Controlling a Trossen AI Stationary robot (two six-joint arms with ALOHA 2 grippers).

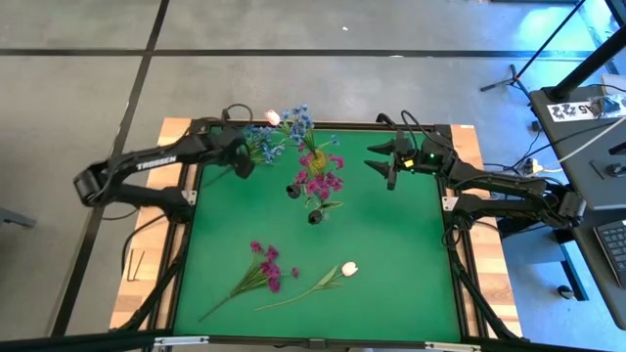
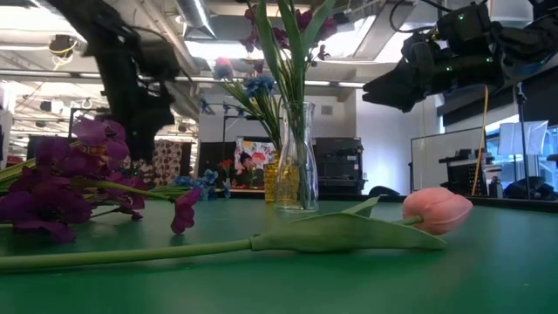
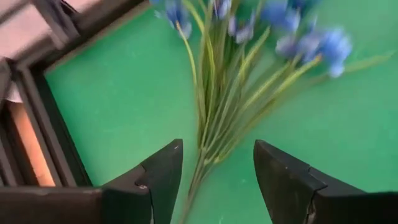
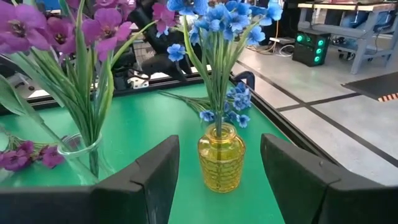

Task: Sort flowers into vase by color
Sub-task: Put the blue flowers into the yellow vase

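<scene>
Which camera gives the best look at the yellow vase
The right wrist view: the yellow vase stands whole and close, between the right claw's open fingers, blue flowers in it. The low view shows it partly hidden behind the clear vase. The high view shows a yellow glimpse; the left wrist view, nothing.

Grey concrete floor (image 1: 293, 78) with dark seams, bright ceiling lights (image 2: 349, 35), desk (image 1: 587, 137)

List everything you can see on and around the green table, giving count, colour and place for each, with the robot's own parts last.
yellow vase: one, amber glass, far side, holding blue flowers
clear vase: one, mid-table, holding magenta flowers
loose blue spray: one, lying at far left corner
loose magenta spray: one, near edge
tulip: one, pink-white, near edge beside the magenta spray
left tool: open, above the blue spray's stems
right tool: open, facing the yellow vase
</scene>
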